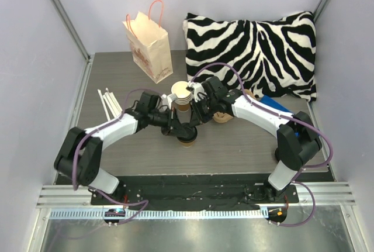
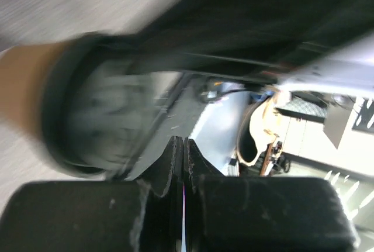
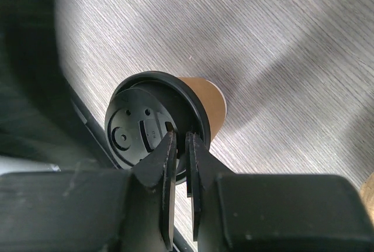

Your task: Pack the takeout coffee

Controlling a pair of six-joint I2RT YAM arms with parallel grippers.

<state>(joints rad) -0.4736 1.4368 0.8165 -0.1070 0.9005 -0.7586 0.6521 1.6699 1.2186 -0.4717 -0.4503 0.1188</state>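
There is one small brown paper cup with a round black plastic lid point(image 1: 187, 141). One stack of lidless cream paper cups point(image 1: 182, 93) stands near it; how many cups are in it cannot be told. There is one cream paper bag with pink cord handles point(image 1: 149, 47), one black-and-white zebra-striped cushion point(image 1: 251, 53), and one loose bundle of thin white straws point(image 1: 110, 104), too fine to count. One flat blue object point(image 1: 273, 104) shows partly. Two white-and-black robot arms appear, left point(image 1: 114, 126) and right point(image 1: 257, 111).

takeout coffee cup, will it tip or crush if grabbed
Likely tippy: the takeout coffee tapers to a base narrower than its lid. The paper wall probably dents under a hard squeeze. The lid looks smooth plastic, so maybe slippery.
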